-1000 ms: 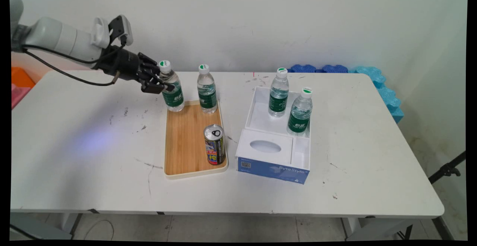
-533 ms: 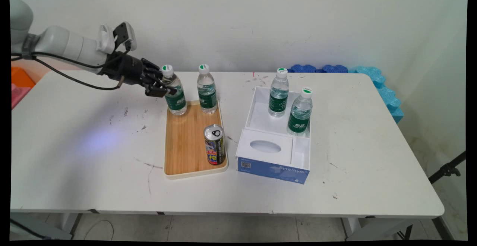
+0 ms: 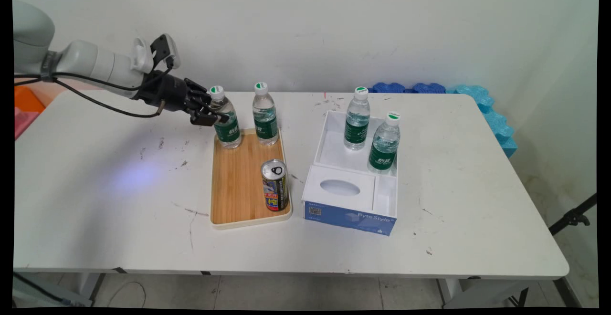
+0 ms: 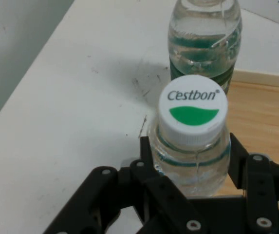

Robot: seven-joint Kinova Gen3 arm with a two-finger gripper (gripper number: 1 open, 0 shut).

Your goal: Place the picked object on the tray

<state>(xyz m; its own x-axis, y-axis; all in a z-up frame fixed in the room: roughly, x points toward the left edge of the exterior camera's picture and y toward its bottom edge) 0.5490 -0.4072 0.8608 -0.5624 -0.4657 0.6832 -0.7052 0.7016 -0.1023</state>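
At the table's far left, the gripper (image 3: 213, 112) reached in from the upper left and was clamped around the shoulder of a water bottle (image 3: 226, 123), its fingers (image 4: 146, 151) pressed against both sides just under the white-and-green cap (image 4: 193, 111). The held bottle leaned slightly, its base over the back left corner of the wooden tray (image 3: 236, 181). Just to its right a second bottle (image 3: 265, 114) stood upright at the tray's back edge. Nearer the tray's front right corner stood a drink can (image 3: 275, 185). Farther right, a white box (image 3: 334, 152) held two more bottles (image 3: 357, 119), (image 3: 384, 143) in its rear compartment.
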